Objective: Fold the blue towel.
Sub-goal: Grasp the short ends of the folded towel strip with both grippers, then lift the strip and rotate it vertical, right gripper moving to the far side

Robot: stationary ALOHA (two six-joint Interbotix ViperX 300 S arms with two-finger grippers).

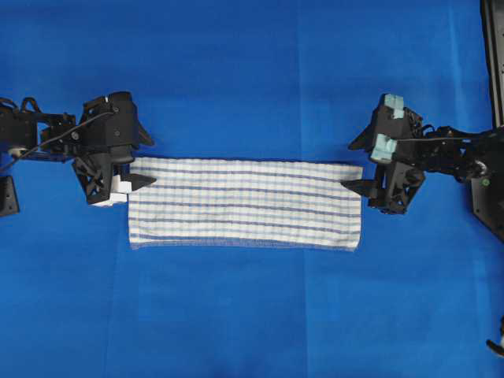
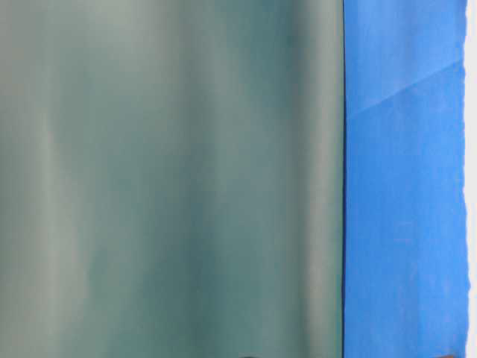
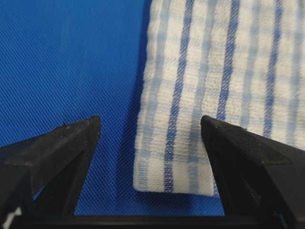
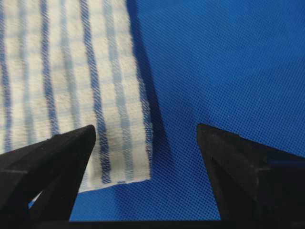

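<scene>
Lining up my spread, empty left gripper [image 1: 135, 183] and right gripper [image 1: 358, 186] at the striped towel's [image 1: 244, 203] upper corners, I next pinch both.

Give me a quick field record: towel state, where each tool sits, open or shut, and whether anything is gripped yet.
towel: flat on the blue cover, a long strip, looks already folded
left tool: open, at towel's left end, straddling a corner in the wrist view
right tool: open, at towel's right end, straddling a corner
gripped: nothing
table-level view: blocked, no use
</scene>
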